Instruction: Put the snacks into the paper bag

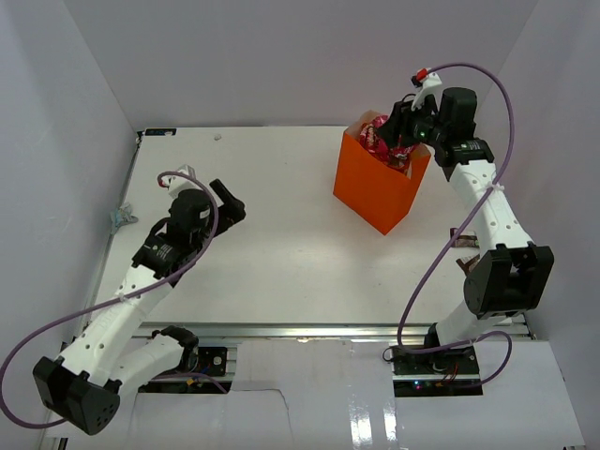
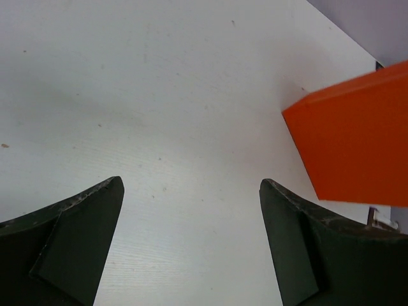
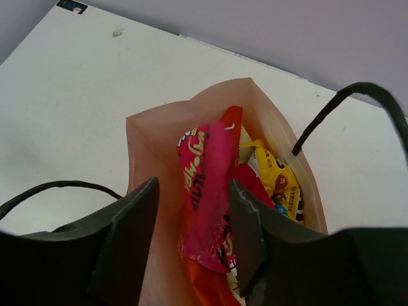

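Observation:
The orange paper bag (image 1: pixel 378 190) stands upright at the back right of the table; its side also shows in the left wrist view (image 2: pixel 357 137). My right gripper (image 1: pixel 401 139) hovers over the bag's mouth, open, its jaws either side of a pink-magenta packet (image 3: pixel 207 182) that lies inside, not pinched. Beside the packet are the yellow candy wrapper (image 3: pixel 277 182) and, lower down, the red-orange chip bag (image 3: pixel 217 284). I cannot pick out a second pink packet. My left gripper (image 1: pixel 231 204) is open and empty over bare table, left of the bag (image 2: pixel 191 185).
The bag's black cord handles (image 3: pixel 331 108) arch beside my right fingers. White walls close in the table (image 1: pixel 281 253) on the left, back and right. A small grey thing (image 1: pixel 122 217) sits at the table's left edge.

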